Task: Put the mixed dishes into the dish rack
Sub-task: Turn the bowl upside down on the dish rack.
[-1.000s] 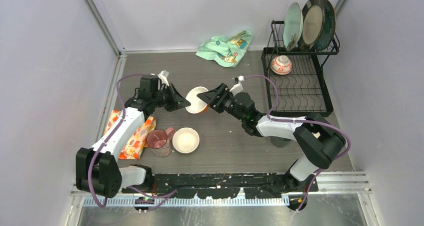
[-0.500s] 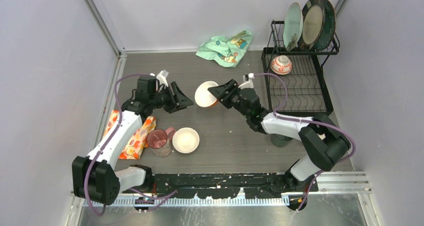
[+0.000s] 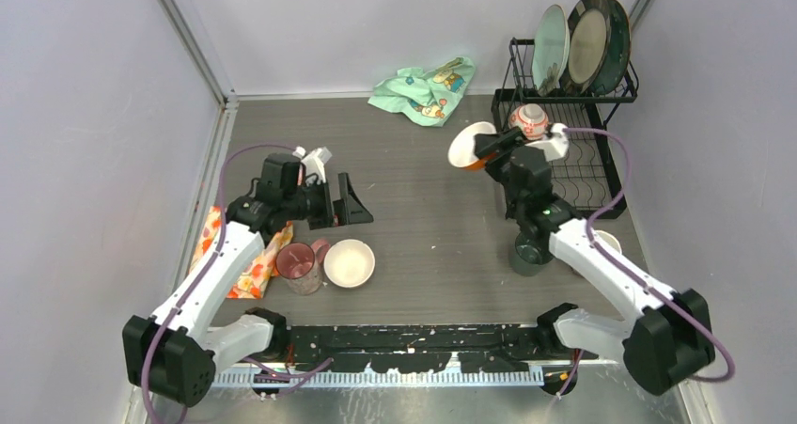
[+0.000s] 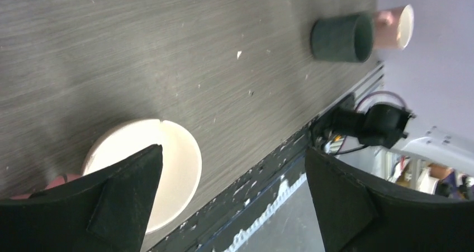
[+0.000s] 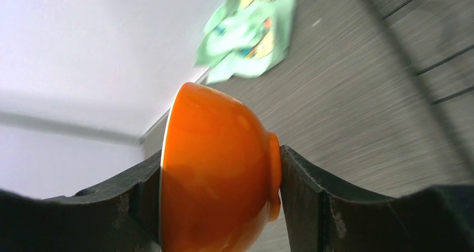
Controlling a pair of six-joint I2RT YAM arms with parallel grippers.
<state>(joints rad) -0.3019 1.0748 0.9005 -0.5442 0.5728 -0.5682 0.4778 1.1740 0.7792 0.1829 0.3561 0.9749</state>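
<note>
My right gripper [image 3: 481,146] is shut on an orange bowl [image 3: 463,148] with a white inside, held on its side in the air just left of the black wire dish rack [image 3: 601,175]. In the right wrist view the bowl [image 5: 218,174] fills the gap between the fingers [image 5: 313,196]. Three plates [image 3: 589,40] stand in the rack's upper shelf and a red patterned bowl [image 3: 529,119] sits in the lower basket. My left gripper [image 3: 340,208] hangs open and empty above a white bowl [image 3: 349,262] and a pink see-through cup [image 3: 298,263].
A dark green cup [image 3: 528,253] and a pink cup [image 3: 607,243] lie near the right arm's base, and the left wrist view shows the same dark green cup [image 4: 341,37]. A mint-green cloth [image 3: 423,87] lies at the back. An orange floral cloth [image 3: 241,257] lies under the left arm.
The left gripper let go of the orange bowl, opened wide and stayed about where it was. The right gripper carried the bowl to the right, up to the rack's left side.
</note>
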